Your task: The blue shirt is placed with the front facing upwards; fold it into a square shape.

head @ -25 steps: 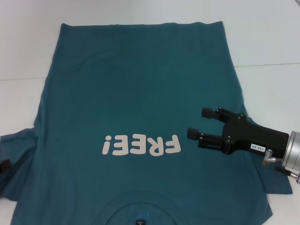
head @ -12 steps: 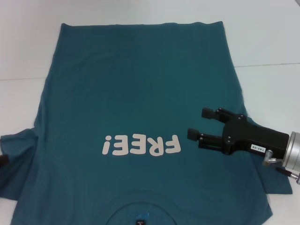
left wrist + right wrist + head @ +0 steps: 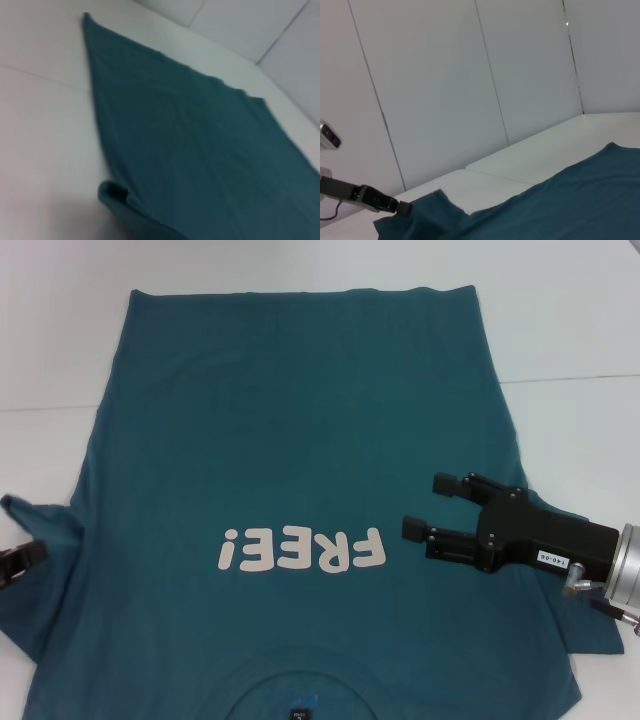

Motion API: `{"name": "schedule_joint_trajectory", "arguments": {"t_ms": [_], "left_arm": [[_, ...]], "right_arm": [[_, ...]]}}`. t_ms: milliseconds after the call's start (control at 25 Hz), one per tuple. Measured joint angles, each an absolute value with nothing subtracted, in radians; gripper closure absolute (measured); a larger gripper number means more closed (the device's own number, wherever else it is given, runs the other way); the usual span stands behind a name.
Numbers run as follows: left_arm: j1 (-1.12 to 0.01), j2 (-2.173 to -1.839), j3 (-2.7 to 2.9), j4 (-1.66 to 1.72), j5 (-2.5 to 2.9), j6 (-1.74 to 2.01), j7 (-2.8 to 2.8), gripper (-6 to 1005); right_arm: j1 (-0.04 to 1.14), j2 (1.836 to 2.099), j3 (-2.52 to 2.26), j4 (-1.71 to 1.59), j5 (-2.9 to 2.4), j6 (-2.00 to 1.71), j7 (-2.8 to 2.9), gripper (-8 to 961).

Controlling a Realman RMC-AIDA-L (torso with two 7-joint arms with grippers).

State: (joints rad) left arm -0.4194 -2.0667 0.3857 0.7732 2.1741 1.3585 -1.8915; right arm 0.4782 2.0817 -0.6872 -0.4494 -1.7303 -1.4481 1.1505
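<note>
The blue shirt (image 3: 290, 440) lies flat on the white table, front up, its white "FREE!" print (image 3: 302, 549) facing me and the collar at the near edge. My left gripper (image 3: 22, 558) sits at the far left edge, shut on the shirt's left sleeve (image 3: 40, 525), which is lifted and bunched. The right wrist view shows that gripper (image 3: 400, 206) holding the raised sleeve tip (image 3: 427, 207). My right gripper (image 3: 431, 505) hovers open over the shirt's right side, just right of the print, nothing between its fingers. The left wrist view shows the shirt (image 3: 200, 150) stretching away.
The white table (image 3: 570, 330) extends beyond the shirt's hem at the far side and on the right. A seam line (image 3: 580, 378) crosses the tabletop. White wall panels (image 3: 445, 90) stand behind the table.
The left sleeve has risen and bunched inward as my left gripper came into view gripping it. The right gripper has barely shifted.
</note>
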Motion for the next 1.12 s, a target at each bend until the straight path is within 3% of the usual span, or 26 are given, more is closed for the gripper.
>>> {"name": "schedule_joint_trajectory", "arguments": {"t_ms": [560, 1120], "left_arm": [[-0.472, -2.075, 0.392, 0.748, 2.164, 1.381, -1.906, 996], [-0.463, -2.046, 0.387, 0.801, 2.196, 1.329, -1.907, 996]], "right_arm": [[0.477, 2.083, -0.687, -0.449, -1.730, -1.448, 1.149, 12], [0.465, 2.083, -0.687, -0.449, -1.732, -1.460, 1.150, 12]]}}
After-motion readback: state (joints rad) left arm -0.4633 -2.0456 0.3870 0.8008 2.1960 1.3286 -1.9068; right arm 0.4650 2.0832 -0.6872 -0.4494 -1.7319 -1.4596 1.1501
